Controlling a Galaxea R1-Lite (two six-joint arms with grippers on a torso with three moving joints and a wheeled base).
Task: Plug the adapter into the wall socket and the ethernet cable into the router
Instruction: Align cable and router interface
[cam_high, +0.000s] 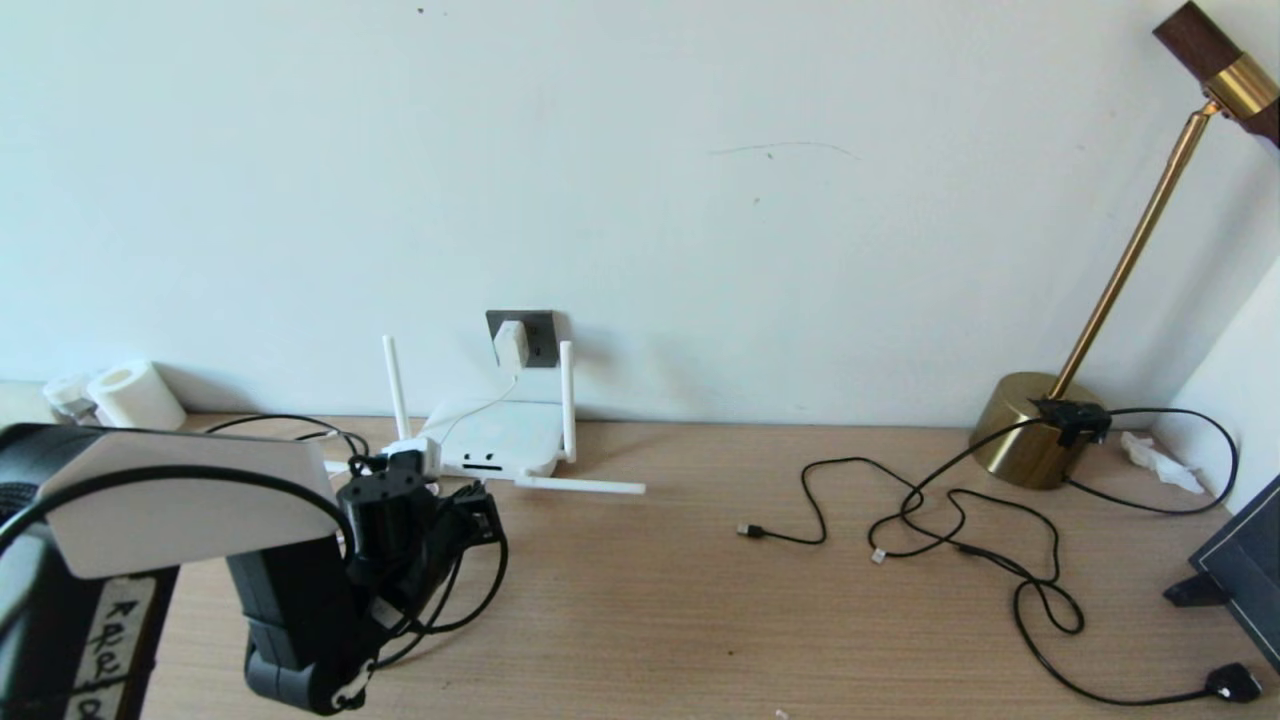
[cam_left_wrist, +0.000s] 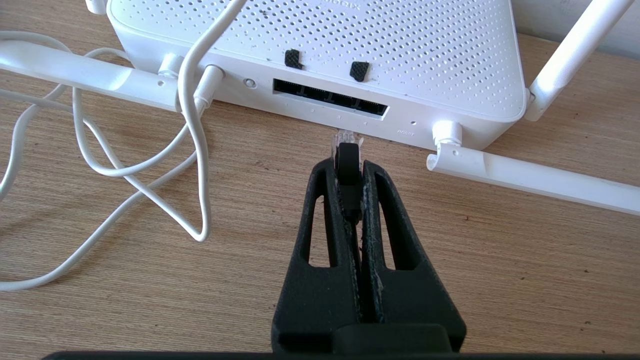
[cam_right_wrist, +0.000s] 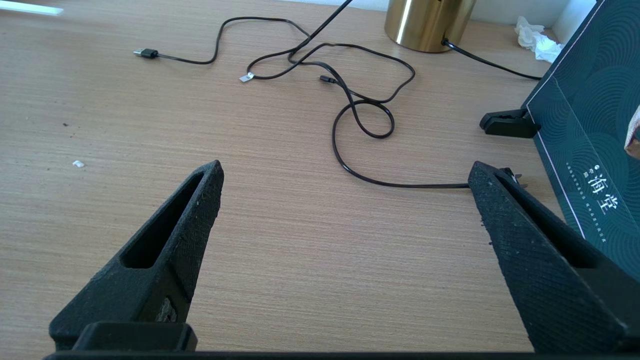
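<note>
The left gripper (cam_left_wrist: 348, 165) pinches the ethernet cable (cam_left_wrist: 347, 159) plug just short of the router (cam_left_wrist: 425, 60) port row; slight sideways offset could jam the tip against the casing or push the router back, while the right gripper (cam_right_wrist: 345, 200) hangs open

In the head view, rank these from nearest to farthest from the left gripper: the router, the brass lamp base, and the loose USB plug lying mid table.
Left gripper, shut on the ethernet cable.
1. Router, just beyond it, against the wall.
2. USB plug, mid table, to its right.
3. Lamp base, far right.
</note>
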